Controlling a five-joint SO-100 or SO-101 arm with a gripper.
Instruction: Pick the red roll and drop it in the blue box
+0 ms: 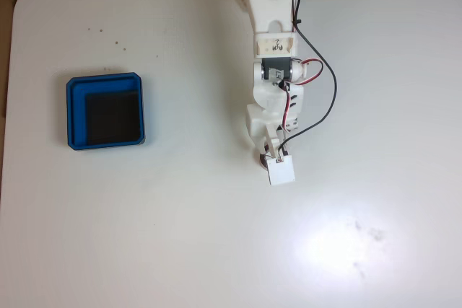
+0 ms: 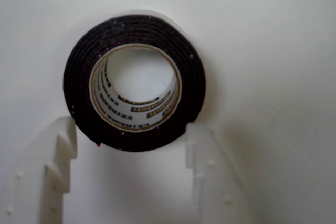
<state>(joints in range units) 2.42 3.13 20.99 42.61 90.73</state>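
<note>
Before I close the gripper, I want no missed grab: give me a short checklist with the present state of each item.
1. Gripper open around the target: not yet, the roll lies ahead of the fingertips.
2. Red roll centred ahead of the fingers: ok in the wrist view.
3. Roll lying flat on the table: ok.
4. Fingers low enough to grip the roll's side: cannot tell.
5. Blue box ready to take the roll: ok, black floor bare.

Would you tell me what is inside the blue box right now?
In the fixed view, the blue box shows only its bare black floor; nothing lies inside. The red roll sits on the table ahead of the open gripper fingers.
</note>
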